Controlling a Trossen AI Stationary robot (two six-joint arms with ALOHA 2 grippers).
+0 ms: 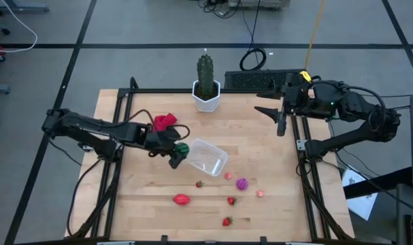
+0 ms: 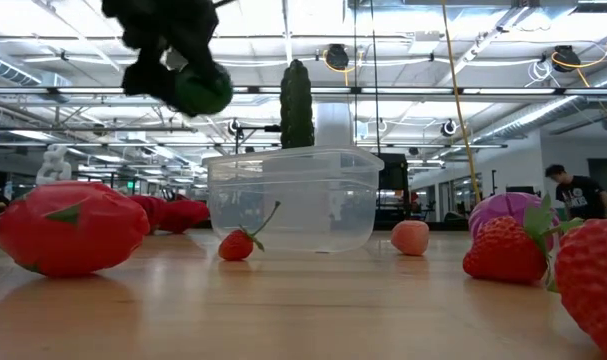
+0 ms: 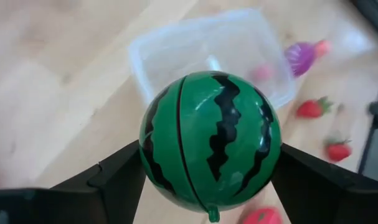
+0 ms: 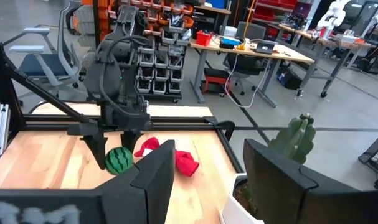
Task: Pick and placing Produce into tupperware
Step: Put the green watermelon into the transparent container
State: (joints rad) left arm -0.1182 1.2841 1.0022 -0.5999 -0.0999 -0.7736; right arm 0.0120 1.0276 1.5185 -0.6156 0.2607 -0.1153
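The left gripper (image 1: 178, 155) is hanging in the air above the middle of the tabletop (image 1: 145, 197), and its fingers (image 3: 114, 180) are standing wide apart and pressing on both sides of the green striped ball (image 3: 210, 140). The ball is lifted off the wood, just beside the left short wall of the clear tub (image 1: 206, 158), which is standing empty near the centre of the tabletop. In the low view the ball (image 2: 203, 88) is showing higher than the rim of the tub (image 2: 293, 200).

The other produce is lying between the tub and the near edge: a red oval (image 1: 182, 199), a purple ball (image 1: 242, 184), three small strawberries (image 1: 231, 201) and two pink bits (image 1: 228, 175).

The right gripper (image 1: 281, 116) is waiting high over the far right corner, holding nothing, and its fingers (image 4: 154, 177) are standing partly open.

A red cloth (image 1: 164, 122) is lying near the left edge, and a cactus in a white pot (image 1: 206, 87) is standing at the far edge.
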